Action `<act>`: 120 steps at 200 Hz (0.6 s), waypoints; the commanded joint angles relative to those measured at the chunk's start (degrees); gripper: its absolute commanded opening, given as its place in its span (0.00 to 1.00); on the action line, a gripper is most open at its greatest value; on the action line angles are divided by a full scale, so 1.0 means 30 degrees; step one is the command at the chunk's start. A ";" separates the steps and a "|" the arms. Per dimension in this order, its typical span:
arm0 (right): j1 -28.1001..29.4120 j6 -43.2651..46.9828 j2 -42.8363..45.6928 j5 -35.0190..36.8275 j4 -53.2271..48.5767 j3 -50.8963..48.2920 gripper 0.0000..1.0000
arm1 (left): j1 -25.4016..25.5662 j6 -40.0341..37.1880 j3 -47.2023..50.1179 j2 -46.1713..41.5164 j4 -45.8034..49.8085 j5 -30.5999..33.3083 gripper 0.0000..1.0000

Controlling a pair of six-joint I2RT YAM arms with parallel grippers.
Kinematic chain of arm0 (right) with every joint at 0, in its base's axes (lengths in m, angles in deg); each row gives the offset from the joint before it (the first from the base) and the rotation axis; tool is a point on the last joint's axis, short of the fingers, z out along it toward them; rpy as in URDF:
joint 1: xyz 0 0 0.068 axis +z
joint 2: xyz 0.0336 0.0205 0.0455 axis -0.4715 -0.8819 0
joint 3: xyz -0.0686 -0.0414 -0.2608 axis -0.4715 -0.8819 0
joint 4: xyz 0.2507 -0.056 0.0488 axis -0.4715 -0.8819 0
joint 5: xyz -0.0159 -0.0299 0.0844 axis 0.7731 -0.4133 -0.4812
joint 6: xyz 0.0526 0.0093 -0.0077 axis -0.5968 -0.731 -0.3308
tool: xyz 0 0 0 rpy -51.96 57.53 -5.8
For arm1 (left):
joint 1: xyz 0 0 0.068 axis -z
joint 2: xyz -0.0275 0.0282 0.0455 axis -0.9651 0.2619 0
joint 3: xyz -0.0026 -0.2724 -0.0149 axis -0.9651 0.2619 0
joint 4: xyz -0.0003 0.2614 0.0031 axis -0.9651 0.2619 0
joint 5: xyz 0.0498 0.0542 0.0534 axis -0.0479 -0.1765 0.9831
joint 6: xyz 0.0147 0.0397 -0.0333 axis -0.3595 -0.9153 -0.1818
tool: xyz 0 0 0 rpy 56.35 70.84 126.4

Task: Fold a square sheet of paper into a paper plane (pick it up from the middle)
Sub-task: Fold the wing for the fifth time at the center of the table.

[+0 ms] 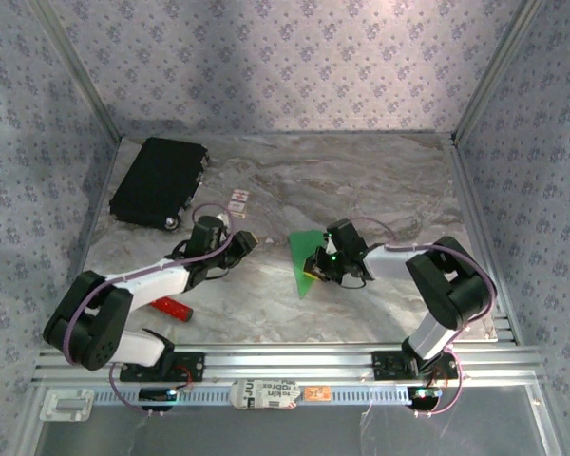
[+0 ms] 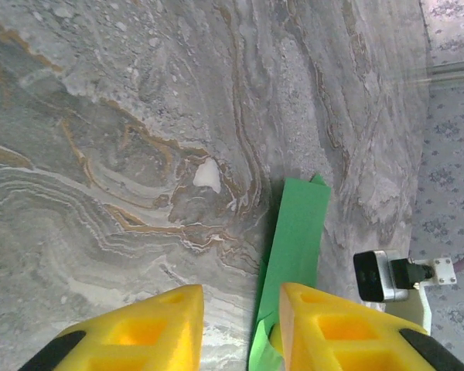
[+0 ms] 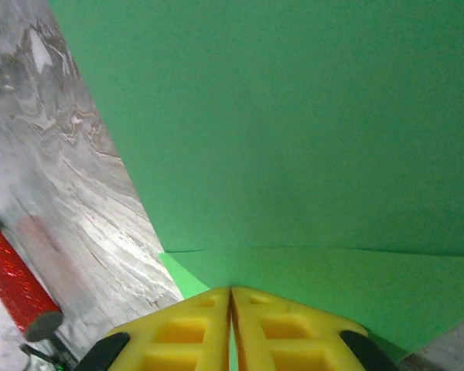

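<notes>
Top view: green sheet of paper (image 1: 304, 258), partly folded to a point, mid-table; right gripper (image 1: 324, 263) at its edge, left gripper (image 1: 244, 243) near.
Left wrist: fingers (image 2: 139, 336) spread, empty, probably ready to press a crease.
Right wrist: fingers (image 3: 193, 328) clamped on the sheet, likely anchoring it.

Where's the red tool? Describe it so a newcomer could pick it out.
On the marble table, look near the front left, right beside the left arm. The red tool lies flat there: a short red bar with a dark end, unlike the thin green paper mid-table.
</notes>
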 commanded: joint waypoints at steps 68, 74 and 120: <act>0.0881 -0.3414 0.3369 0.4293 0.1420 -0.0828 0.22 | 0.0462 0.0396 -0.1475 0.1797 -0.1614 -0.1769 0.20; 0.0764 -0.3037 0.3865 0.4607 0.1004 -0.0842 0.23 | 0.0532 0.0370 -0.1588 0.1949 -0.1616 -0.1933 0.20; -0.1358 -0.0706 0.5390 0.4012 -0.1785 -0.0725 0.26 | 0.1172 0.0036 -0.3317 0.3987 -0.1849 -0.3473 0.15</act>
